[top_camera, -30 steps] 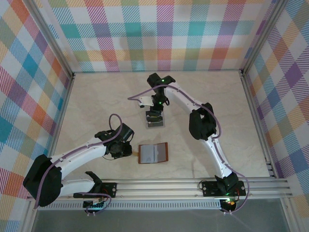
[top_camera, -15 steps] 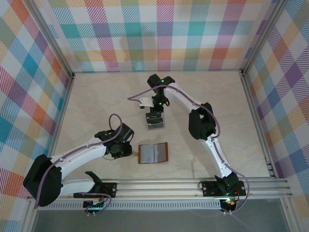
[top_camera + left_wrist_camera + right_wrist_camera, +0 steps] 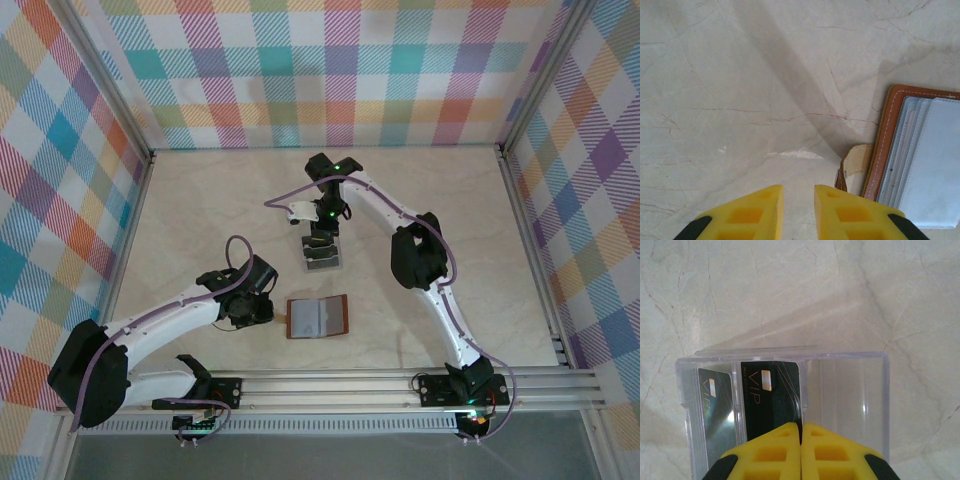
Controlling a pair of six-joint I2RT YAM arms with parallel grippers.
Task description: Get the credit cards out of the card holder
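Here, right gripper [image 3: 801, 429] closed beside dark card [image 3: 771, 395], wallet [image 3: 317, 316] open

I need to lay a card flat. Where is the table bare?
Bare: right of the right arm, and the far left corner behind the left arm. Crowded: the middle, with wallet, clear box, left pincer and right pincer close together.

There is one reddish-brown leather folding card holder [image 3: 318, 316], one clear plastic box [image 3: 850, 390], and two flat rectangular credit cards [image 3: 771, 400]: one black, one grey card [image 3: 716, 412].
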